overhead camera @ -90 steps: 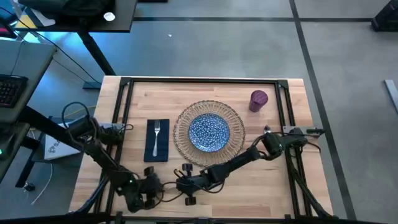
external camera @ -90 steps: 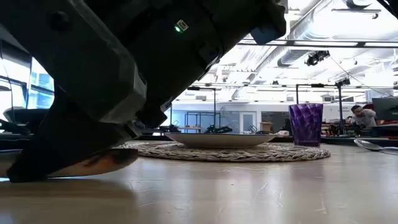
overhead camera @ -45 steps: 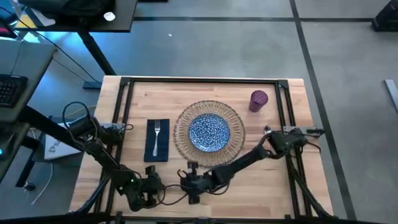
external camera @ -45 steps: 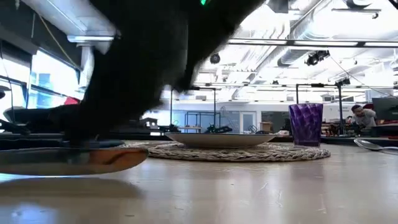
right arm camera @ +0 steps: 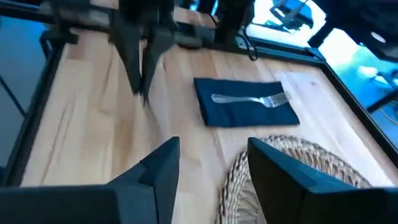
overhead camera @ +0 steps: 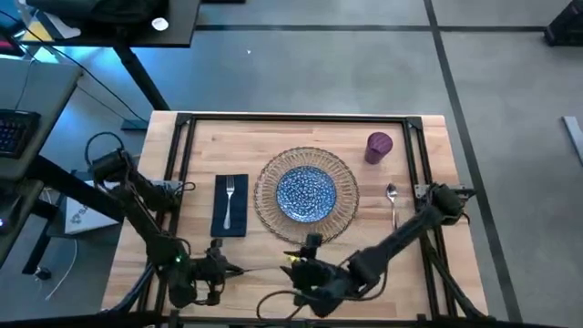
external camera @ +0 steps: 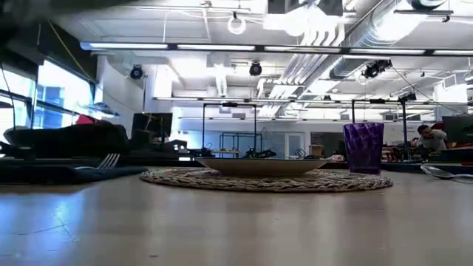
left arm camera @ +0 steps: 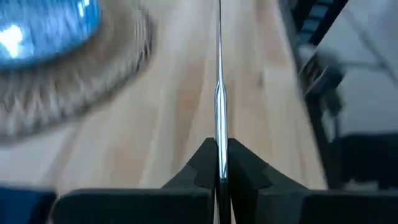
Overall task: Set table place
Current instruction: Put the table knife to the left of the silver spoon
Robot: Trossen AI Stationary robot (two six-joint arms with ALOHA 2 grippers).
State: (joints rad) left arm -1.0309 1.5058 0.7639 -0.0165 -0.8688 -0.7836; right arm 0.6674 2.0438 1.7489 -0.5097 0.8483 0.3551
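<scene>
Both grippers rose; left gripper (left arm camera: 217, 163) pinches thin silver knife (left arm camera: 218, 93) (edge-on).

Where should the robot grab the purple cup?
Around its wall, about midway up, coming in level from the right. The purple cup stands upright, clear of the wicker placemat, so open fingers could likely straddle it there without bumping anything.

Woven wicker placemat (overhead camera: 305, 194), wood table (overhead camera: 301, 137)
</scene>
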